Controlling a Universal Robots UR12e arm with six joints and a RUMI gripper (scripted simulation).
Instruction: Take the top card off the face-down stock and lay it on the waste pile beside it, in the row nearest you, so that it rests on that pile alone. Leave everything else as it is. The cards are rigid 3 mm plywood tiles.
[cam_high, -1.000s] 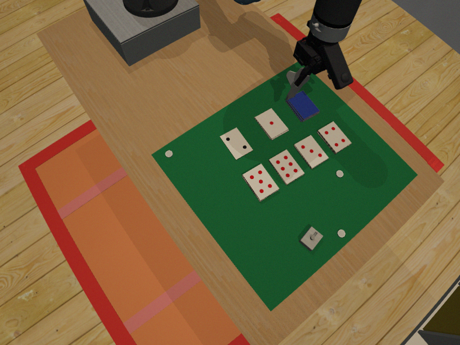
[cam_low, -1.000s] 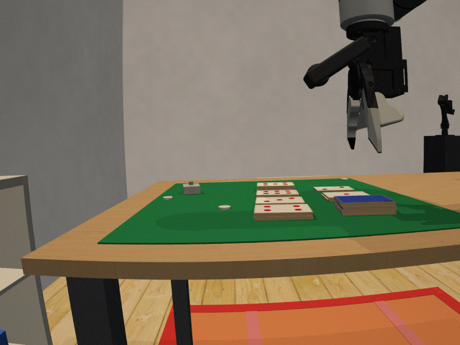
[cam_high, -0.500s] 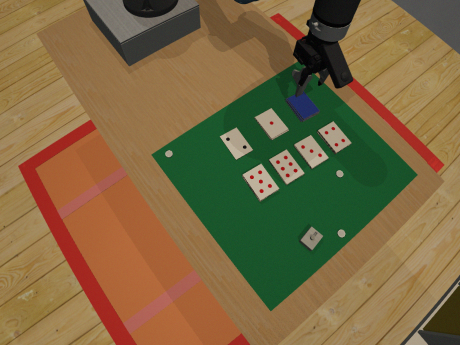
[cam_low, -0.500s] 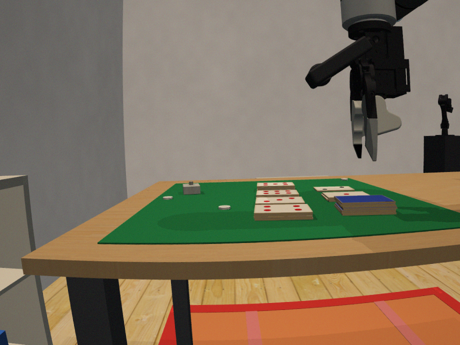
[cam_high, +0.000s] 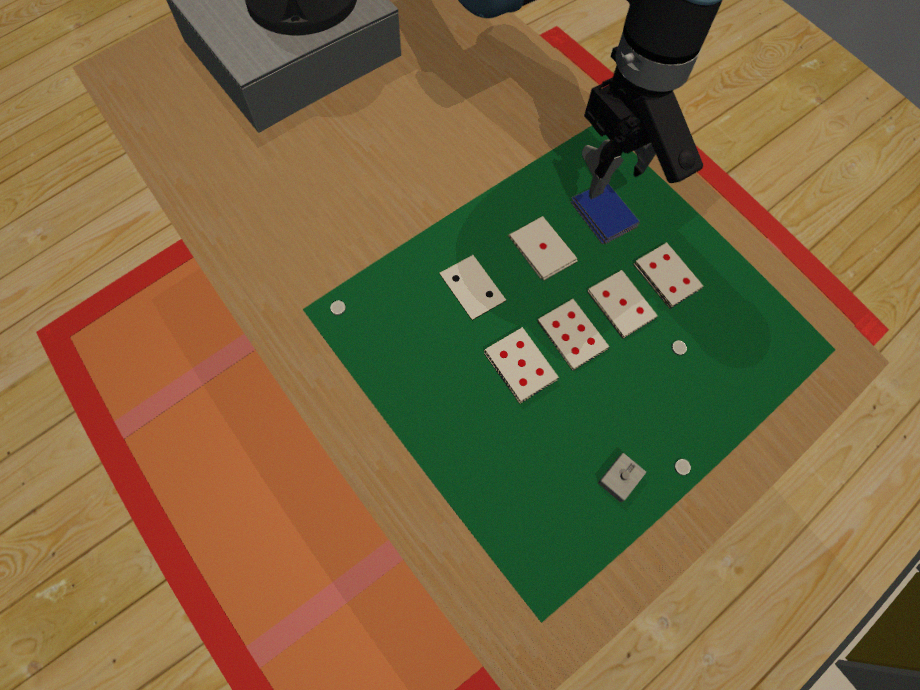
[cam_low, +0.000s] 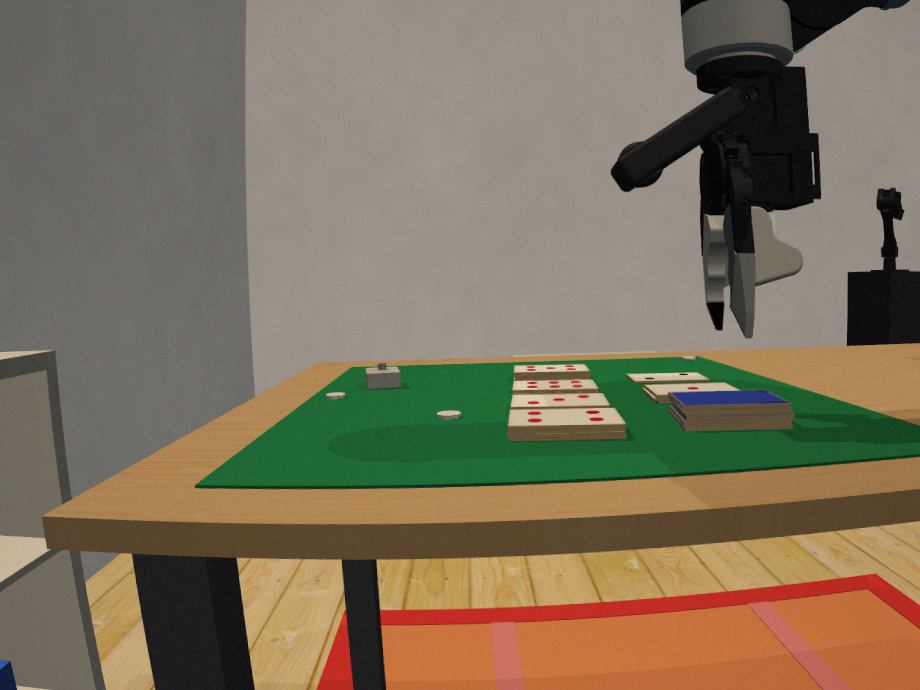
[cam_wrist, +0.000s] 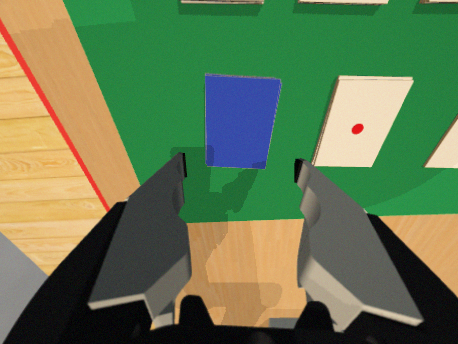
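The face-down stock (cam_high: 606, 213) is a small stack with a blue top card; it also shows in the exterior view (cam_low: 731, 408) and in the wrist view (cam_wrist: 241, 121). The waste pile (cam_high: 543, 247) beside it shows one red dot, also in the wrist view (cam_wrist: 363, 122) and in the exterior view (cam_low: 691, 389). My gripper (cam_high: 615, 172) (cam_low: 728, 315) hangs well above the stock's near end, with nothing between its fingers. In the wrist view the fingers stand half open, a little wider than the blue card.
A card with two black dots (cam_high: 472, 285) lies in the same row. A row of four red-dotted piles (cam_high: 592, 320) lies beyond. Three white discs (cam_high: 679, 346) and a small grey block (cam_high: 622, 475) sit on the green mat. A grey robot base (cam_high: 286, 44) stands at the table's corner.
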